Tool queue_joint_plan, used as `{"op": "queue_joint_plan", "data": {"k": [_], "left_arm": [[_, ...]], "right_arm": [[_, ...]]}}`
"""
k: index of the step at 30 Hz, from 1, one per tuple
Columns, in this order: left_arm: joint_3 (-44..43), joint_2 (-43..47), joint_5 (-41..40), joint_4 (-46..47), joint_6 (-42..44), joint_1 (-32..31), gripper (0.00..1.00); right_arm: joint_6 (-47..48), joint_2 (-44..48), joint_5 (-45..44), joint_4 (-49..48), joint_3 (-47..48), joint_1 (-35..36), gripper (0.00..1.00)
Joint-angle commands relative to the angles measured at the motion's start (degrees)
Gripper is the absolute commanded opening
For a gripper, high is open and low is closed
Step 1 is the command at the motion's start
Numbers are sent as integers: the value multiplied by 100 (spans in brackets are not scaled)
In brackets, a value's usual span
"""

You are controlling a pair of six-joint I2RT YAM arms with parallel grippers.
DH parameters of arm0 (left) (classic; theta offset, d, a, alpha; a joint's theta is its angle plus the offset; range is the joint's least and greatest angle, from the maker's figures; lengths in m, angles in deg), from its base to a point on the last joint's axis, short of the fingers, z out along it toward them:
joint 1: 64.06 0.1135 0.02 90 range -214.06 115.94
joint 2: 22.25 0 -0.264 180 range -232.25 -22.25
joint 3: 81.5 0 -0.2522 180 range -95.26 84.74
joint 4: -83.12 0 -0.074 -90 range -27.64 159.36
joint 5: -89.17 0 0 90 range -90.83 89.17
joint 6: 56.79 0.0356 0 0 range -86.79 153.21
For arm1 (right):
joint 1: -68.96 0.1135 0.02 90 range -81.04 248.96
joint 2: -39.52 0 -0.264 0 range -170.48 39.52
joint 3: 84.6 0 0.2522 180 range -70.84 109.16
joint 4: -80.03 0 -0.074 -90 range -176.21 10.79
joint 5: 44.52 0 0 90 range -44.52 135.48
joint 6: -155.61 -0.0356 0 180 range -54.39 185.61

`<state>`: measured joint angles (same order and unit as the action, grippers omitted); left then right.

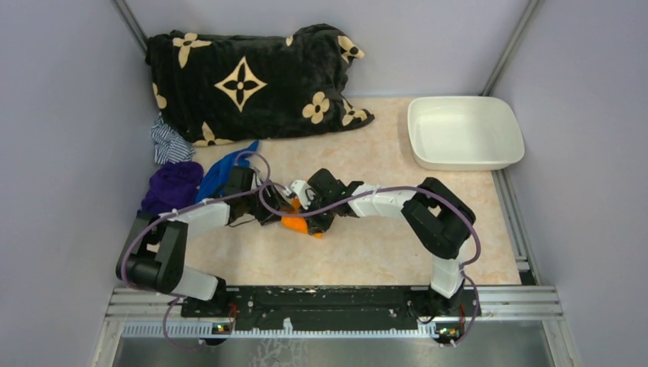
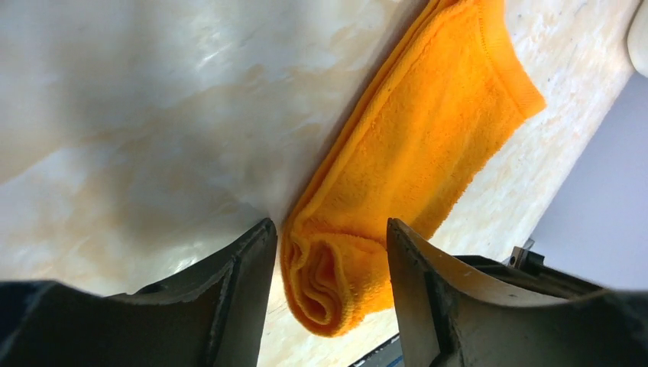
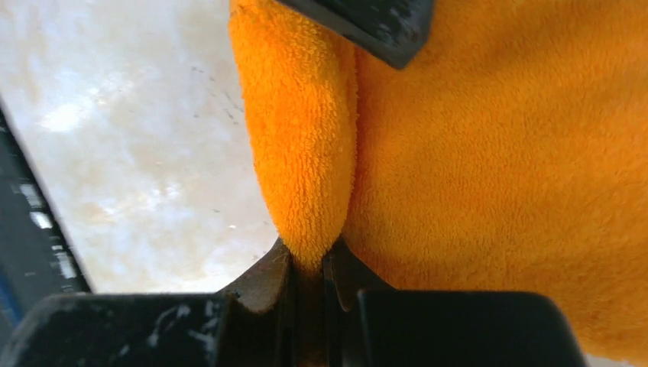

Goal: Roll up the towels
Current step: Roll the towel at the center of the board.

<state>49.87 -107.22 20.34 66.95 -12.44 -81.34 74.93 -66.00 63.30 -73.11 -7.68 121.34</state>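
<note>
Two grippers meet over one orange towel in the middle of the table. From overhead you barely see it: only a sliver of orange pokes out beneath the crossed wrists.

Down to the left gripper. Its fingers are spread wide, straddling the rolled-up near end of the towel. The spiral layers are plain to see and the roll looks unsquashed, but whether the pads actually press it is hard to tell. Beyond the fingers the towel lies flat in a long folded strip, its far corner reaching toward the upper right.

Now the right gripper, jaws nipped tight on a raised fold of terry, the pinched ridge running up and away. The rest of the cloth fills the right of that view and runs off the frame. A dark finger juts in at the top edge, cut off, lying against the same fold.

Around the edges, a purple towel is heaped at the left. A blue cloth is partly hidden behind the left arm. A striped cloth is tucked against the black flowered blanket. A white basin sits far right.
</note>
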Motion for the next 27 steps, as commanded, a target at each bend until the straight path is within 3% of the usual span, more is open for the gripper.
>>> {"op": "queue_joint_plan", "data": {"k": [1,14,20,27], "left_arm": [[468,525,-589,-566,-109,102,64],[1449,2017,-203,130,-1591,78,72],[1699,2206,-135,662,-1978,8,73],[2021,3107,-638,807,-2156,-108,75]], "right_arm": [[-1152,-336,1614,178,36,-355,0],[-3522,-1159,3448,-1645,-547,-1236,0],[-4060,-1364,3702,-2030,-651,-1337,1],[-4121,-1469,3702,-1979,-606,-1353,2]]}}
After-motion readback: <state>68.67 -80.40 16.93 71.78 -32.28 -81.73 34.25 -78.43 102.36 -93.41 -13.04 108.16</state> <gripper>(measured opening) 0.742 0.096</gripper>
